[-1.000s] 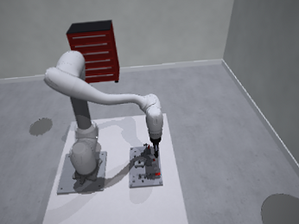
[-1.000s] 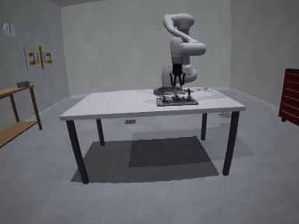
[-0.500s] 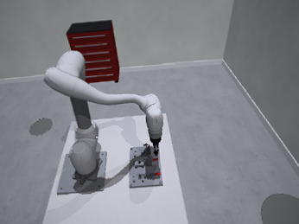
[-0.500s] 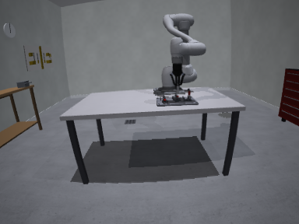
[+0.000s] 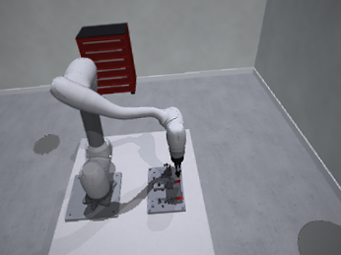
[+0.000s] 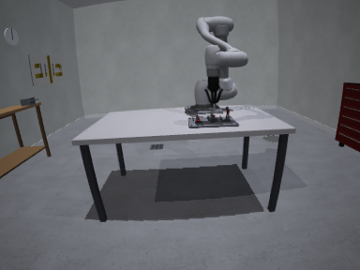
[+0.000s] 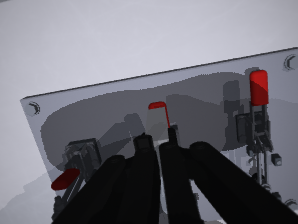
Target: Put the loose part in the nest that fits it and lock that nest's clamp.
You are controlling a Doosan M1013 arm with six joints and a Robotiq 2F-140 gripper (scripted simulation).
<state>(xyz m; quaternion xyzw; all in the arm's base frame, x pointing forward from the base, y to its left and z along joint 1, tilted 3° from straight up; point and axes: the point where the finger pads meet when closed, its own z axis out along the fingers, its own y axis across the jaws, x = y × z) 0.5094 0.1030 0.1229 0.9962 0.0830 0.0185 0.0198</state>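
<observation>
— Where is the middle clamp handle [image 7: 161,111] found?

— On the fixture plate [image 7: 125,95], just ahead of the gripper [image 7: 159,145], whose fingers are pressed together on nothing. The loose part cannot be made out.

— How should it be pushed?

— Steadily, past the hard point, until it stops.

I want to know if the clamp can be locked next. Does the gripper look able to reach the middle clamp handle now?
Probably yes. The gripper is shut with its fingertips just below the middle clamp handle, and nothing visible stands between them on the fixture plate.
</observation>
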